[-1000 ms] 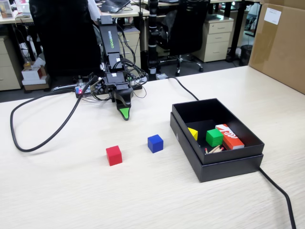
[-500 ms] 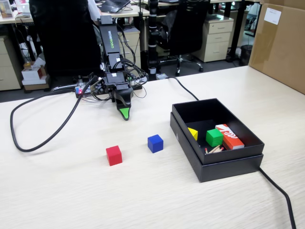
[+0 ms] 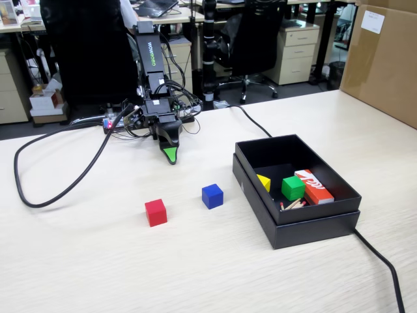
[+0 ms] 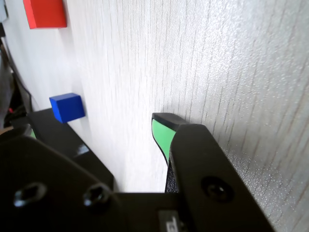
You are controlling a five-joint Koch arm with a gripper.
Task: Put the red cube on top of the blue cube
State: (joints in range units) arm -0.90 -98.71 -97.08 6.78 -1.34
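The red cube (image 3: pixel 156 212) sits on the pale wooden table, left of the blue cube (image 3: pixel 212 195) in the fixed view, with a gap between them. My gripper (image 3: pixel 171 156) hangs tip-down just above the table near the arm's base, well behind both cubes and holding nothing. Only one green-padded tip shows there. The wrist view shows the red cube (image 4: pixel 44 13) at the top left and the blue cube (image 4: pixel 67 107) at mid left. One green-padded fingertip (image 4: pixel 161 135) is visible; the other jaw's tip is hidden.
A black open box (image 3: pixel 296 228) stands right of the blue cube, holding a green cube (image 3: pixel 292 188), a yellow piece (image 3: pixel 263 182) and a red-orange box (image 3: pixel 314 186). Black cables (image 3: pixel 58 189) loop across the table's left and front right. A cardboard carton (image 3: pixel 384 62) stands far right.
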